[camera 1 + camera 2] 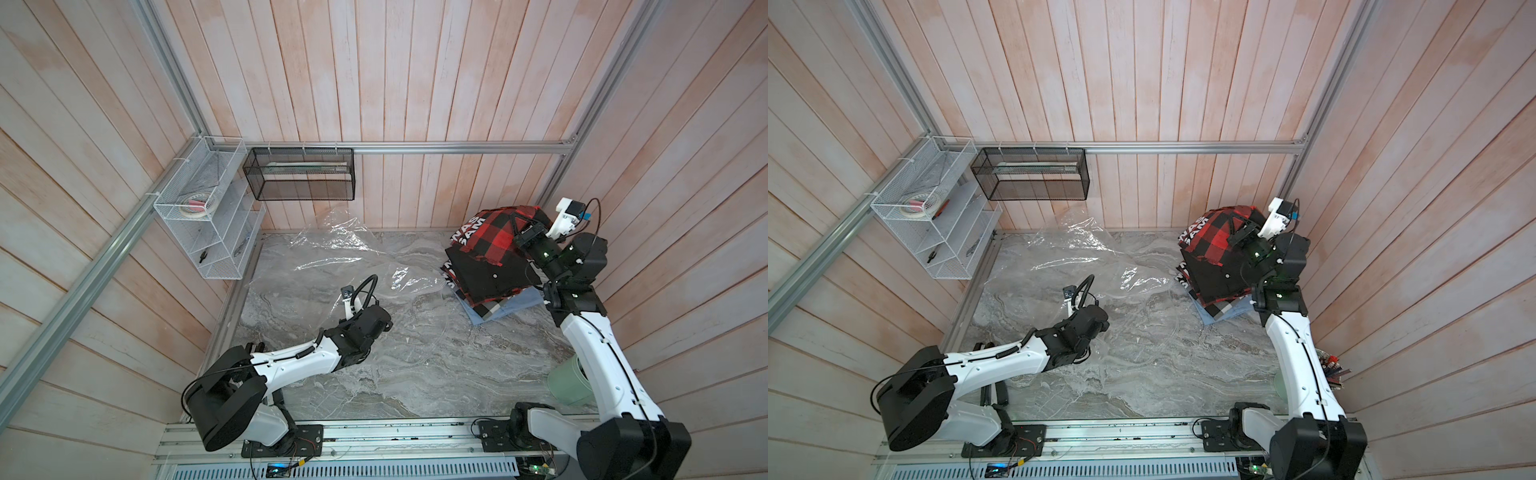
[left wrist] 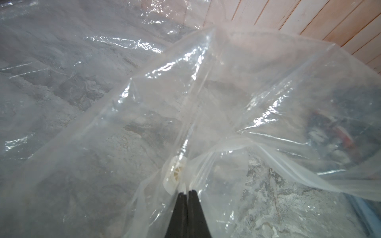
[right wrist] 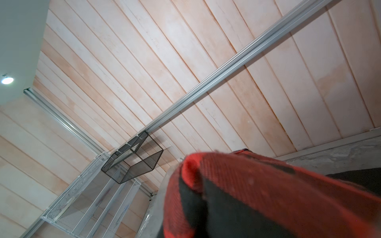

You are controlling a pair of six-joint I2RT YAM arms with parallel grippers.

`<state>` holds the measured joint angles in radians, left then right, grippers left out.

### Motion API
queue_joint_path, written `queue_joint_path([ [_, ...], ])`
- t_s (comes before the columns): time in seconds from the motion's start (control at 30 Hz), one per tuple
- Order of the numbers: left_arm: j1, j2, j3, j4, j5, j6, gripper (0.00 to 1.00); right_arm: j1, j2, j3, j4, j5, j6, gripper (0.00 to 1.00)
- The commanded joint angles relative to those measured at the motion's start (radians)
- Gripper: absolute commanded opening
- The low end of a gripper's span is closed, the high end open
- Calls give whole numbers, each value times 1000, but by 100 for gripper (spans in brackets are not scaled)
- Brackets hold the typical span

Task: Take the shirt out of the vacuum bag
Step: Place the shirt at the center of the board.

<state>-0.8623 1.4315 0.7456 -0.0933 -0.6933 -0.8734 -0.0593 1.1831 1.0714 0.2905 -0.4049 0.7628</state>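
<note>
Your left end effector [image 2: 187,192] pinches vacuum bag [image 2: 226,82] just beside valve [image 2: 175,175], likely to pin bag down. Your right end effector [image 1: 524,230] clamps shirt [image 1: 494,237], lifted over clothes pile [image 1: 490,299] (bag well apart, looks empty).

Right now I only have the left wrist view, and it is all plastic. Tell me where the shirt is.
Observer: The red-and-black plaid shirt is out of the vacuum bag, on top of a stack of folded clothes in the far right corner of the table.
Operator: Report the right hand.
Observer: The right hand is shut on the plaid shirt, above the stack.
Operator: Explain the red blur behind my plastic.
Observer: That is the stack, beyond the bag's edge, not inside it; in both top views nothing shows in the bag.
</note>
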Motion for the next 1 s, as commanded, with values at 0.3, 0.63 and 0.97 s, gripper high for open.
queue_joint_path([
  [0.3, 6, 10, -32, 7, -12, -35, 0, -52, 279, 129, 199, 108, -71, 0],
  [0.63, 6, 27, -13, 25, -6, -15, 0, -53, 403, 121, 289, 104, -71, 0],
  [0.97, 6, 40, 1, 35, 4, -1, 0, -35, 438, -100, 426, 131, -36, 0],
])
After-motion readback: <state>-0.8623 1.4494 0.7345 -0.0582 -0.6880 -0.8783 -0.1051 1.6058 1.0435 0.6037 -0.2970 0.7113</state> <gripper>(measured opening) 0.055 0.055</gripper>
